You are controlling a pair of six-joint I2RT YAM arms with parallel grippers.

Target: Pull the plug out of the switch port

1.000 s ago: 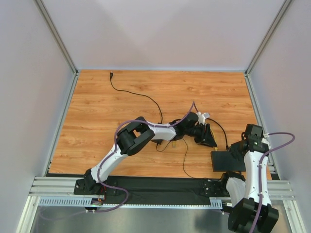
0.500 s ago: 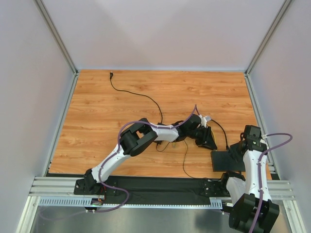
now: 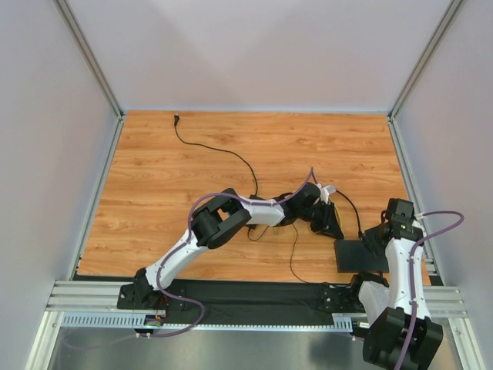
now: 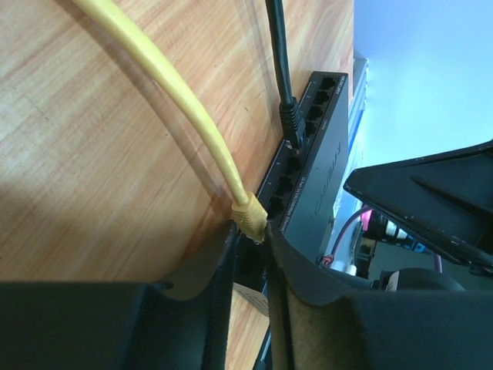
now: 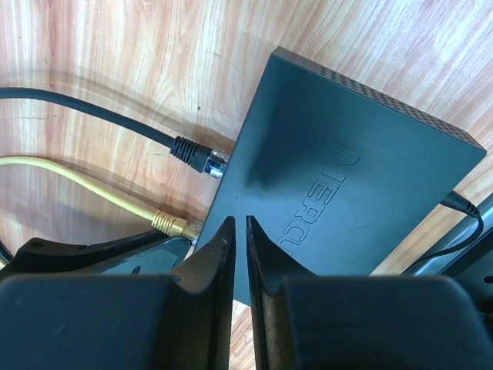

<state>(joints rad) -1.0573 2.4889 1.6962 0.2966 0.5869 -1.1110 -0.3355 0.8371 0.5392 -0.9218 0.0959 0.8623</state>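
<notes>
The switch [image 3: 360, 255] is a flat black box at the near right of the wooden table. In the left wrist view its port row [image 4: 312, 131] faces me, with a yellow plug [image 4: 250, 217] and a black plug [image 4: 290, 119] seated in two ports. My left gripper [image 4: 250, 231] is shut on the yellow plug, one fingertip on each side of it. My right gripper [image 5: 239, 223] is shut, and its tips rest over the top of the switch [image 5: 347, 185] near the port edge. The yellow plug [image 5: 174, 224] and black plug [image 5: 196, 154] also show there.
A yellow cable [image 4: 169, 85] curves away over the wood from the plug. A thin black cable [image 3: 223, 150] runs to the far left, ending at a small connector [image 3: 176, 118]. More black cable loops [image 3: 293, 247] lie under the left arm. Grey walls enclose the table.
My left gripper has moved a little toward the switch and its jaws have narrowed onto the yellow plug. The right arm has barely moved.
</notes>
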